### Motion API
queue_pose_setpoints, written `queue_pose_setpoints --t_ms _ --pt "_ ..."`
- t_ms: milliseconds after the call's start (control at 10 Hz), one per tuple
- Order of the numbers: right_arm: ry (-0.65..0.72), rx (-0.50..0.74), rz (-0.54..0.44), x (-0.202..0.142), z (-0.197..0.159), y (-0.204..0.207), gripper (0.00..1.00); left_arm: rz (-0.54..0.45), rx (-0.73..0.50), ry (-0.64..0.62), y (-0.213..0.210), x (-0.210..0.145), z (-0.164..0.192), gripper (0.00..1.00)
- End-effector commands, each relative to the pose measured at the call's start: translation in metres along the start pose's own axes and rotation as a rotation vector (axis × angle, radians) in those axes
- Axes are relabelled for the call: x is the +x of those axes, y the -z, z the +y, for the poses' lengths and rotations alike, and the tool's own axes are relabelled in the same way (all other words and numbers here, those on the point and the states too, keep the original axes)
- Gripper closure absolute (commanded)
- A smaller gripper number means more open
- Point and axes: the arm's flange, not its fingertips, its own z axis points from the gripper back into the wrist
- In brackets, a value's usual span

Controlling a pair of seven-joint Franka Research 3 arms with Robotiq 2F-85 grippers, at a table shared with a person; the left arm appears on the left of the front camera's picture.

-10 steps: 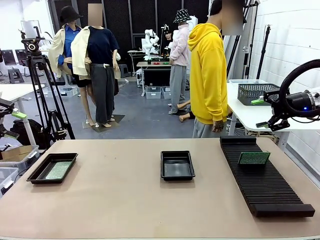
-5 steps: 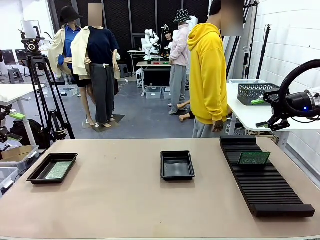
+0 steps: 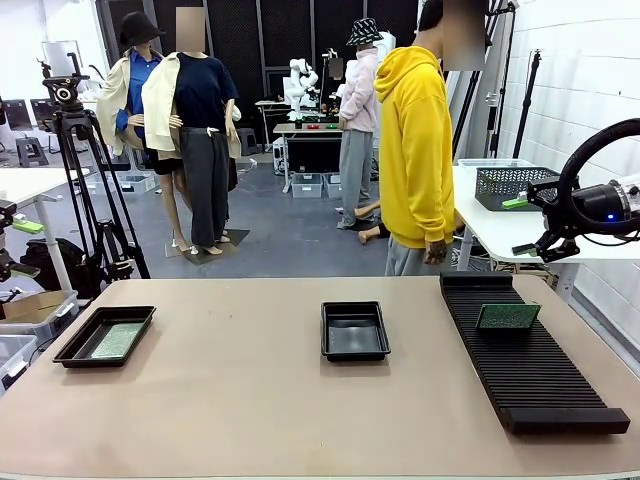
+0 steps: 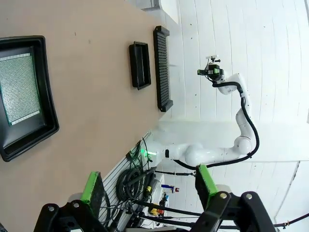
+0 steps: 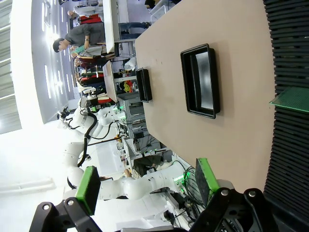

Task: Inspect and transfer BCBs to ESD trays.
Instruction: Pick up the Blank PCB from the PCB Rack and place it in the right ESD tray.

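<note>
**Left gripper stays in place; one BCB waits on the rack**

Since a second ago the left gripper (image 3: 12,245) has only turned a little; nothing else has shifted. One green BCB (image 3: 507,316) sits on the ribbed rack (image 3: 530,385) at the right of the table (image 3: 250,400). It appears to stand in a slot, though the front view is too coarse to be sure. A second BCB (image 3: 117,340) lies flat in the left ESD tray (image 3: 72,350), while the middle ESD tray (image 3: 355,353) holds nothing. Both grippers hang off the table's sides, well apart from the boards. The left gripper's jaws gape wide and empty, and so do those of the right gripper (image 3: 521,226). A person (image 3: 415,150) stands at the far side. The likely risk lies in the pickup. A thin board gripped off-centre could twist or slip from the pads, and a misaligned finger could knock it flat against the ribs.
</note>
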Motion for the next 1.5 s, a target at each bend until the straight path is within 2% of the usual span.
queue_pose_setpoints --t_ms 0,500,800,1100,1400 --pt "0.016 -0.022 -0.004 0.001 0.002 0.003 0.00 0.011 0.012 0.001 0.001 -0.001 -0.002 0.00" --pt "0.016 -0.022 -0.004 0.001 0.002 0.003 0.00 0.011 0.012 0.001 0.001 -0.001 -0.002 0.00" --pt "-0.082 -0.020 -0.032 0.003 0.004 -0.001 0.00 0.011 0.012 0.001 0.001 -0.001 -0.002 0.00" --pt "-0.248 -0.173 0.050 0.008 0.019 0.000 0.00 0.011 0.012 0.001 0.001 -0.001 -0.002 0.00" --pt "-0.454 -0.386 0.242 0.020 0.047 0.009 0.00 0.011 0.012 0.001 0.001 -0.001 -0.002 0.00"
